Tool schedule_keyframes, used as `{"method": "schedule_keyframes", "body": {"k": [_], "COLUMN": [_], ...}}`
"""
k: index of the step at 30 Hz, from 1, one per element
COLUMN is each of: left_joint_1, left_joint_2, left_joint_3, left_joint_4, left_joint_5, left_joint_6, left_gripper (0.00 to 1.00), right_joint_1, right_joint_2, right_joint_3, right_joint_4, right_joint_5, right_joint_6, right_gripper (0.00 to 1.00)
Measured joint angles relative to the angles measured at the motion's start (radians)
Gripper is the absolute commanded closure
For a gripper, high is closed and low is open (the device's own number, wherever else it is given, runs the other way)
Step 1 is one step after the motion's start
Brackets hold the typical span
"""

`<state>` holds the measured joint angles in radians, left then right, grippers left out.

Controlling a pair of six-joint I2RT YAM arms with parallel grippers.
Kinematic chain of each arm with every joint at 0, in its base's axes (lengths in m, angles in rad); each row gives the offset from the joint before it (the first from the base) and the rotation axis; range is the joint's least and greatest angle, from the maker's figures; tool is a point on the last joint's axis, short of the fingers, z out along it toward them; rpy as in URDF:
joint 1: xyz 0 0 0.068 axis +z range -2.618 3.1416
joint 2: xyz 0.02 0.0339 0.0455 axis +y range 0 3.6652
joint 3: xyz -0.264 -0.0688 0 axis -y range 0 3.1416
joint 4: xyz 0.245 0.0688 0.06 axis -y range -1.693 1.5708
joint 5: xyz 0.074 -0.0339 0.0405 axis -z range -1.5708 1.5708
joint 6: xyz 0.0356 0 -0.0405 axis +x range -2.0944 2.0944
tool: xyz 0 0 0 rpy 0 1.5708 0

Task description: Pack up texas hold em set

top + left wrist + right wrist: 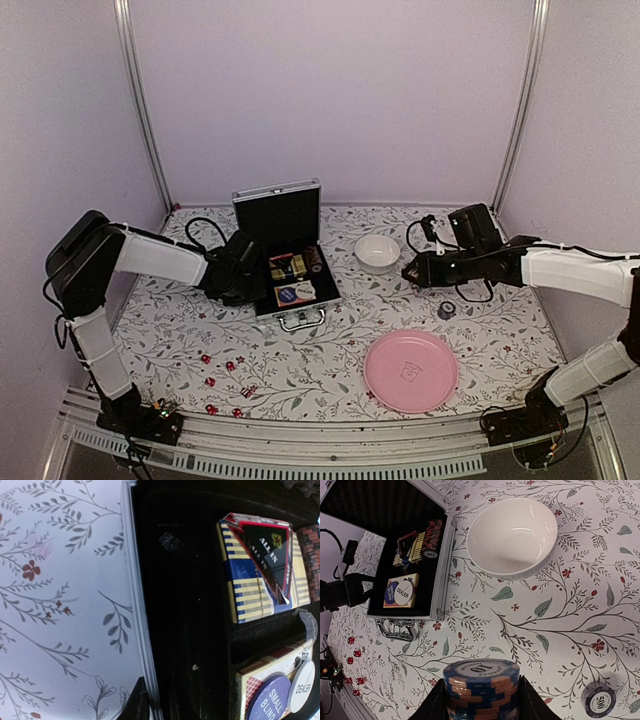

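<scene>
Holding chips beside the open poker case

Mid-table (330, 340) the silver briefcase (290, 268) lay open, its lid upright at the far side, its handle (300, 320) toward the arms and its long axis left to right, with two card decks (255, 580) inside. One white bowl (377, 250) sat just right of it, one pink plate (410, 371) nearer and one loose stack of chips between them — six red dice (230, 366) lay scattered near-left. The right fingers (437, 705) pinched a chip stack (481, 680) — the left fingers (139, 707) gripped the case's left wall.
</scene>
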<state>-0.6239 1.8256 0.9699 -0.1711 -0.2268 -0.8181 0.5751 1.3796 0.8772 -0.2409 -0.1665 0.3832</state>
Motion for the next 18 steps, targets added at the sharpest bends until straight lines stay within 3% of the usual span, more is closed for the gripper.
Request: {"method": "schedule_keyframes", "body": {"k": [6, 10, 14, 18], "left_joint_1": [-0.063, -0.108, -0.15, -0.177], "left_joint_2": [0.0, 0.0, 0.0, -0.002], "left_joint_3": [-0.002, -0.002, -0.002, -0.003], "left_joint_4": [0.002, 0.001, 0.001, -0.003], "left_joint_5": [-0.01, -0.014, 0.004, 0.034], "left_joint_6": [-0.044, -0.072, -0.09, -0.099], "left_gripper": [0.88, 0.83, 0.71, 0.47], "right_joint_1": [0.024, 0.049, 0.085, 0.12], "right_joint_2": [-0.003, -0.004, -0.004, 0.0], "right_joint_3": [0.0, 0.0, 0.0, 0.004], "right_joint_4": [-0.001, -0.002, -0.003, -0.006], "right_joint_5": [0.008, 0.024, 0.04, 0.053], "right_joint_6": [0.017, 0.03, 0.047, 0.059], "right_gripper": [0.89, 0.89, 0.89, 0.89]}}
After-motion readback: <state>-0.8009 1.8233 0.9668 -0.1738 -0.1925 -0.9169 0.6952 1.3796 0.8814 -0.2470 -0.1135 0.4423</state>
